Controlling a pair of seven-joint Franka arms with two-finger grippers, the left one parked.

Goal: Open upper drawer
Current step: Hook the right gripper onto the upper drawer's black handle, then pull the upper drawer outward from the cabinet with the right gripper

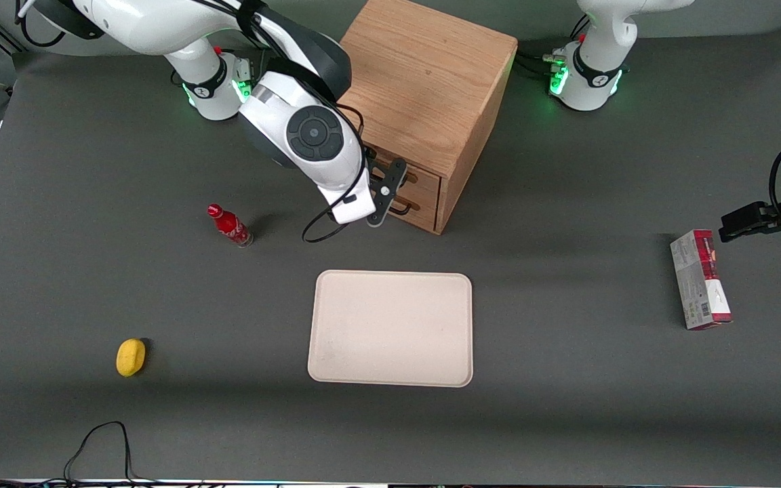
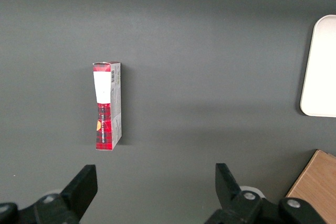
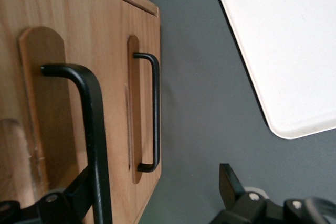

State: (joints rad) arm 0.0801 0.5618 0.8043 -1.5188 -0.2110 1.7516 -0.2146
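Observation:
The oak cabinet (image 1: 424,81) stands at the back of the table, its front turned toward the tray. The upper drawer (image 1: 426,178) sits flush with the lower drawer (image 1: 423,205). My right gripper (image 1: 388,192) is open, right in front of the drawer fronts. In the right wrist view the upper drawer's black bar handle (image 3: 94,129) runs close past one finger (image 3: 79,195), inside the open gripper (image 3: 157,182). The fingers do not grip it. The lower drawer's handle (image 3: 153,114) lies farther off, nearer the table.
A beige tray (image 1: 390,329) lies nearer the front camera than the cabinet, also in the right wrist view (image 3: 283,45). A red bottle (image 1: 230,226) stands beside the working arm. A yellow object (image 1: 131,357) lies toward the working arm's end. A red-grey box (image 1: 700,279) lies toward the parked arm's end.

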